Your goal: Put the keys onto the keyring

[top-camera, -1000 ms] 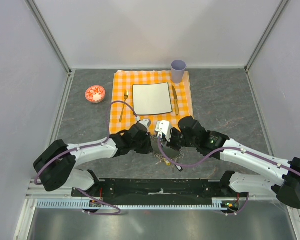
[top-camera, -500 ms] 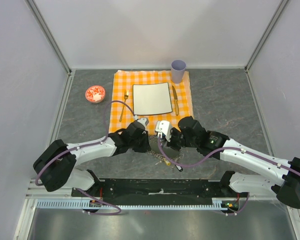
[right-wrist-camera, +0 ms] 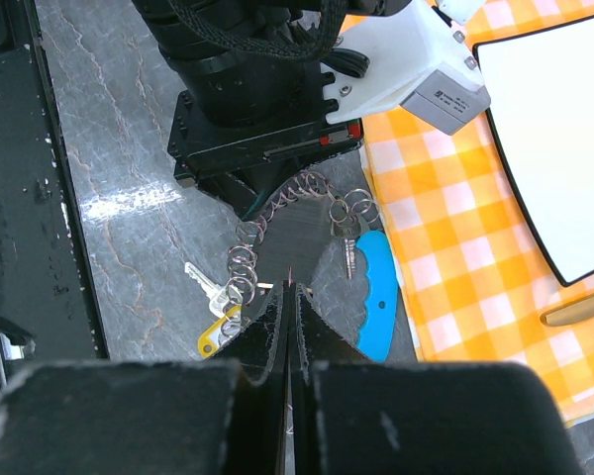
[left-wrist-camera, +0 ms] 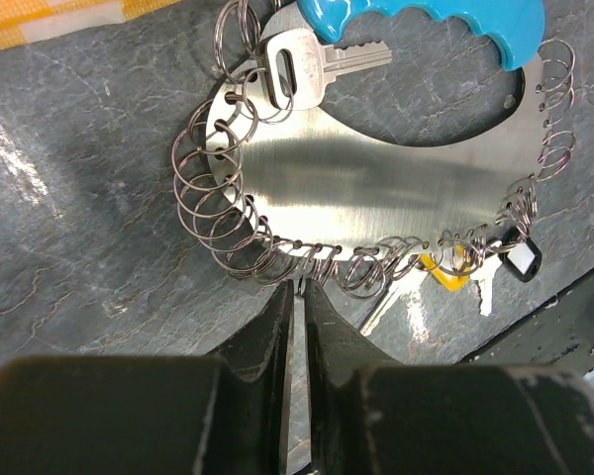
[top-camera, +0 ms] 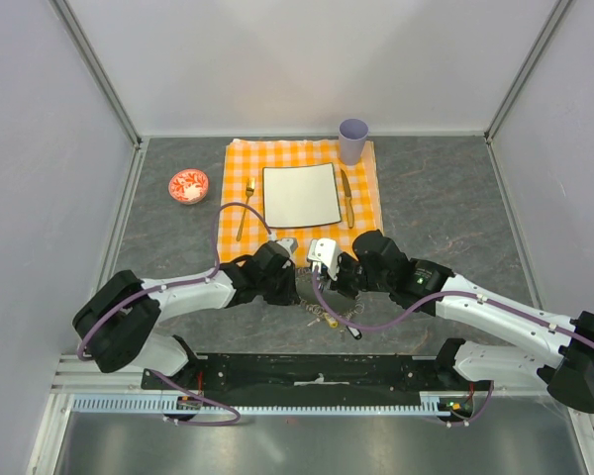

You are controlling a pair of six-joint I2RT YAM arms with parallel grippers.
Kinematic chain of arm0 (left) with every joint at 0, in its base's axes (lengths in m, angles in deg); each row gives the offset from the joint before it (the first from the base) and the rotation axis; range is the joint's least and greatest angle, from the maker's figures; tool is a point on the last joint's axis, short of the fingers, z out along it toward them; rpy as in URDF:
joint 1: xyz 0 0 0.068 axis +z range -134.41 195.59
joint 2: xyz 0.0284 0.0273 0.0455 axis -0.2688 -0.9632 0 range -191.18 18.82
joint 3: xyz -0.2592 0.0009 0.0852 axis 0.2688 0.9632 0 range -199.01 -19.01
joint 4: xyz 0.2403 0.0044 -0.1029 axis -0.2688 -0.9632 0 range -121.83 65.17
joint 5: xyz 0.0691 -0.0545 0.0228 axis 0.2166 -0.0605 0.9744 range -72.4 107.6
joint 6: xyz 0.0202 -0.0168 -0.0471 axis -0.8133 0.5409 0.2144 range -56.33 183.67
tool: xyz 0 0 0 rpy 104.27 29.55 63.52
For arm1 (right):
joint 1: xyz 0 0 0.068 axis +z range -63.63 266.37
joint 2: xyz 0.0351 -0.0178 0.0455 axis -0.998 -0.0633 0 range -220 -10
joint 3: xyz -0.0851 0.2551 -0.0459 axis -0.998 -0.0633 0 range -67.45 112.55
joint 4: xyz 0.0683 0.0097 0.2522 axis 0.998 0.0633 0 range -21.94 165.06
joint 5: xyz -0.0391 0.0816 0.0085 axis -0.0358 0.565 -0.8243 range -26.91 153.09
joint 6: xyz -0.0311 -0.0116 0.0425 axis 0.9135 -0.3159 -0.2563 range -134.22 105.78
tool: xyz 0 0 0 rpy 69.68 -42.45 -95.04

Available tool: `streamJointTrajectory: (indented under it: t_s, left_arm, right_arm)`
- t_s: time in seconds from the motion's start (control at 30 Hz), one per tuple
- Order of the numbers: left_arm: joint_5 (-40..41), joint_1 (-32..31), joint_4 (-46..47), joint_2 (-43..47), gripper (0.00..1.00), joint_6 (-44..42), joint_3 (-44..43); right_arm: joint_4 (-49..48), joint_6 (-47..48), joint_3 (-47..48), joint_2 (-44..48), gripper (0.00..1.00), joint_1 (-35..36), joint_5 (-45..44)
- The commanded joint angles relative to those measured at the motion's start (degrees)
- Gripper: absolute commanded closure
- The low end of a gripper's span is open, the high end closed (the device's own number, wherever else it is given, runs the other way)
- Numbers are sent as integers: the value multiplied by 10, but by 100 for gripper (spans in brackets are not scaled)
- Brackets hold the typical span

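The left arm has nudged a touch toward the middle while the right one hasn't budged. The left gripper (left-wrist-camera: 299,302) has its jaws drawn down to a slit right at one small wire loop on the near rim of the keyring (left-wrist-camera: 356,188); whether it truly bites that loop, I can't tell. The right gripper (right-wrist-camera: 289,297) is clenched tight, tips hanging well above the keyring. That keyring lies flat on the grey table (left-wrist-camera: 89,257) between the two grippers, just short of the orange checked cloth (right-wrist-camera: 445,247). One of the keys (left-wrist-camera: 302,71) sits up by the blue handle (left-wrist-camera: 426,20). The danger: the thin loop could squirt out of the slit, or a pull could drag or spin the whole keyring as the right tips aren't holding it down.
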Motion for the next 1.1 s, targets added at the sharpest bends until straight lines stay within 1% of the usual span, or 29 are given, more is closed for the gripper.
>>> streamJointTrajectory:
  t_s: [0.0,0.17,0.57,0.8,0.87,1.03,1.07]
  left_arm:
    - [1,1,12,-3,86,-11,2]
    - [4,0,10,-8,86,-14,1]
    - [-27,1,34,-26,77,-10,-5]
    - [-40,1,49,-36,76,-11,-10]
    - [-41,0,49,-39,77,-12,-12]
    - [-47,0,46,-36,84,-11,-6]
    - [-50,0,43,-33,90,-11,-5]
  right_arm:
    - [-20,-8,2,5,100,-1,5]
    - [-19,-8,2,6,100,-1,4]
    - [-19,-8,2,3,100,-1,6]
    - [-19,-7,2,2,100,-1,6]
    - [-18,-8,2,3,100,-1,5]
    - [-19,-7,2,2,100,-1,5]
    - [-19,-7,2,2,100,0,6]
